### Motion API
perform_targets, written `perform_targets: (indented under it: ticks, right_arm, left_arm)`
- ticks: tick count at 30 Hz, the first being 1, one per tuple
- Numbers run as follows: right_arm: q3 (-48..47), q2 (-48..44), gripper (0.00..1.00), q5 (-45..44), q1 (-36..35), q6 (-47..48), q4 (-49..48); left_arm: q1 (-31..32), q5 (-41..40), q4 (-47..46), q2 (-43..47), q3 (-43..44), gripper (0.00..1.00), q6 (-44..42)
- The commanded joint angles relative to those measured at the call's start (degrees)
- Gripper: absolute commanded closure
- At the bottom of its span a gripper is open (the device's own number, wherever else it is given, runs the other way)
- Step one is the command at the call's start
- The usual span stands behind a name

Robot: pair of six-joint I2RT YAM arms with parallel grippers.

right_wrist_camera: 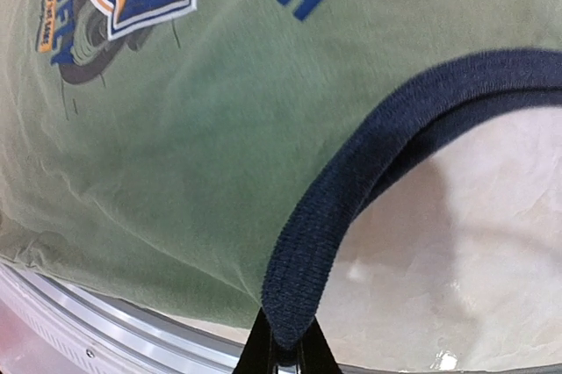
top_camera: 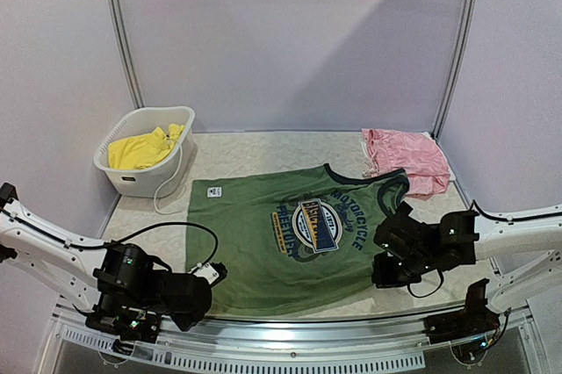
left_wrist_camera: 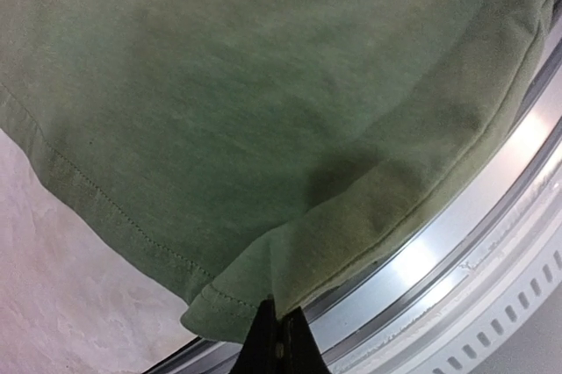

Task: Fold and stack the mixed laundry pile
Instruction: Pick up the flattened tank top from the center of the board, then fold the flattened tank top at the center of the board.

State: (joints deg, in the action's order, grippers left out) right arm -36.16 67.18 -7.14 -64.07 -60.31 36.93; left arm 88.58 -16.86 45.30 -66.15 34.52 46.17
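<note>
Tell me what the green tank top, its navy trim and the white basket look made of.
Green tank top: probably soft cotton jersey with a matte finish. It shows a fine knit, a stitched hem and limp creases.
Navy trim: a ribbed knit band, matte, with fine ridges visible up close.
White basket: likely moulded plastic. It looks smooth with a slight sheen, and the rounded walls hold their shape.

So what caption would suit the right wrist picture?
Right gripper shut on the navy ribbed trim of the olive-green graphic tank top.

Table [top_camera: 263, 153] bears tank top [top_camera: 255, 233], pink garment [top_camera: 407, 156], basket [top_camera: 139, 183]
</note>
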Motion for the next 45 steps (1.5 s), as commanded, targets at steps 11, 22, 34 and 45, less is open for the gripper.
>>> perform_targets:
  ticks: [11,22,34,45]
  right_arm:
    - [-15.30,12.94,0.99,-5.71,4.91,11.05,8.07]
    - [-22.17,21.59,0.99,-6.63,9.59,16.93,8.90]
    - [-25.12,26.09,0.99,-7.54,12.64,19.94,8.82]
    - [-26.93,29.00,0.98,-8.80,13.02,20.34,9.45]
  left_arm:
    - [-9.44,-1.97,2.62,3.88,0.10,1.00,-0.69]
    - [-14.39,-3.16,2.76,2.72,0.39,1.00,-0.75]
    - [-18.01,-3.68,-0.64,0.93,-0.62,1.00,-3.73]
    - [-20.28,-5.14,-1.42,-2.43,0.20,0.98,-4.60]
